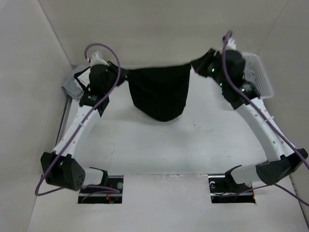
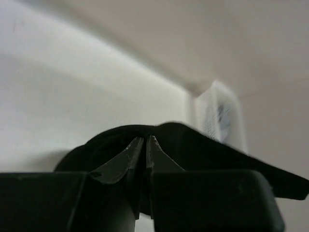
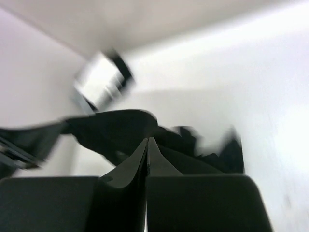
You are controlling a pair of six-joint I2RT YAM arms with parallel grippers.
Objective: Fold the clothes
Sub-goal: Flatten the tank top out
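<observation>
The clothes [image 1: 159, 94], a plain black garment, hang stretched between my two grippers over the far part of the table, with the lower edge sagging to a rounded point. My left gripper [image 1: 123, 75] is shut on the garment's left top corner. In the left wrist view the black fabric [image 2: 203, 145] wraps around the shut gripper [image 2: 146, 141]. My right gripper [image 1: 196, 65] is shut on the right top corner. The right wrist view is blurred and shows dark cloth [image 3: 116, 128] bunched past the shut gripper [image 3: 147, 141].
A white mesh basket [image 1: 259, 72] stands at the back right, behind the right arm, and shows in the left wrist view as a pale basket [image 2: 219, 116]. A grey item [image 1: 72, 86] lies at the back left by the wall. Walls close in on three sides.
</observation>
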